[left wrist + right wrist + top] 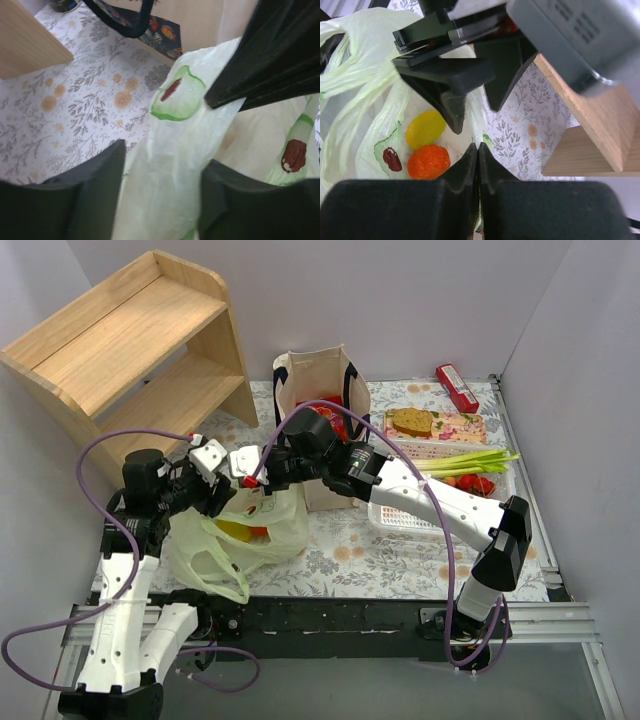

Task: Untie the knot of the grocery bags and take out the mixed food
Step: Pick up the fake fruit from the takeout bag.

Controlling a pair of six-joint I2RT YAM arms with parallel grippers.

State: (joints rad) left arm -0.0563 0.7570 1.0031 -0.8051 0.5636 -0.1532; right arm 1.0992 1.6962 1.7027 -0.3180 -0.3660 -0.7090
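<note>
The pale green plastic bag [240,545] lies open at the near left, and no knot shows in its handles [345,75]. Inside it are a yellow pepper [425,129] and an orange round fruit [428,161]. My right gripper [479,146] is shut on the thin film of the bag's rim; in the top view it [258,480] is over the bag's mouth. My left gripper [162,195] is open, with a fold of the bag [175,150] between its jaws. It faces the right gripper closely [476,117]. The beige tote [310,380] stands behind.
A wooden shelf [140,340] stands at the far left, close beside the left gripper. A white slotted basket [400,518] at the right holds a brown biscuit [412,422], spring onions [470,460] and strawberries [478,483]. A red packet [457,387] lies behind it.
</note>
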